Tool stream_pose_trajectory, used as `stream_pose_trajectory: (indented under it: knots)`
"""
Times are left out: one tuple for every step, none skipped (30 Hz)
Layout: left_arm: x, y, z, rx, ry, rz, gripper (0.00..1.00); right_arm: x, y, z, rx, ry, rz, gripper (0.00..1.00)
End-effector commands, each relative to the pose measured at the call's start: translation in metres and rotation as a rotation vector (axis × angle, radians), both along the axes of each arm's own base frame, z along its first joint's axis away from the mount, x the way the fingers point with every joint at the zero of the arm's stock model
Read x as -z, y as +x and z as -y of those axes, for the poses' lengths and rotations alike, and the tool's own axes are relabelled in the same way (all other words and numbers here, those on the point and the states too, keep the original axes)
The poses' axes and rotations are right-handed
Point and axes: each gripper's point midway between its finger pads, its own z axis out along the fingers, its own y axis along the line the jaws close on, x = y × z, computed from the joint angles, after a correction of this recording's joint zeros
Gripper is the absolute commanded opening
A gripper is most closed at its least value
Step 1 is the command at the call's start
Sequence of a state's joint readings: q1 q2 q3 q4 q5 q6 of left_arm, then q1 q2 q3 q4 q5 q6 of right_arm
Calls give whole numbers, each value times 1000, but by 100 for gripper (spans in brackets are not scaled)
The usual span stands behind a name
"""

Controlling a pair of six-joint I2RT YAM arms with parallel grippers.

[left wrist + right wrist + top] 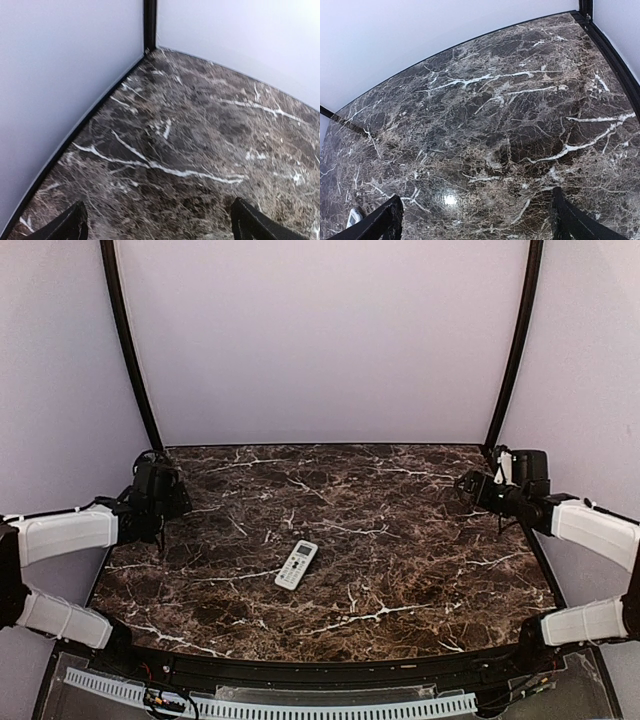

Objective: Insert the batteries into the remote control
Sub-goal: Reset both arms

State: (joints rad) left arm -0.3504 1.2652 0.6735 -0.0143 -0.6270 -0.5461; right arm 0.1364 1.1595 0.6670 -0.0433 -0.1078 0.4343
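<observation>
Lab booth, plain lilac walls (320, 340), marbled table (410, 540), black frame poles (149, 22)

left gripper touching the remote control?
Apart. The top external view shows the left gripper off to the left, with bare marble table between it and the remote control.

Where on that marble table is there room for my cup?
Nearly everywhere. The table is bare from the remote control back to the far wall, forward to the near edge, and across to the right gripper. Only the side edges are crowded, by it and the left gripper.
</observation>
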Motion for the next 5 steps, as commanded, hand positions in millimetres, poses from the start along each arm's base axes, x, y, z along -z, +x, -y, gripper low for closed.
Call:
stream_pose_trajectory:
  knots:
    - [-59,-13,-42,-179,121,327,99,7,0,12,65,-1,60,99]
    - [-61,-16,-45,-179,162,326,99,10,-1,11,58,-4,66,98]
    - [-64,-17,-46,-176,189,340,99,12,-3,10,47,-3,73,99]
    - [-66,-19,-49,-188,206,340,99,12,-4,9,42,1,84,99]
    - [-66,-19,-49,-185,225,334,99,12,-5,9,41,4,94,99]
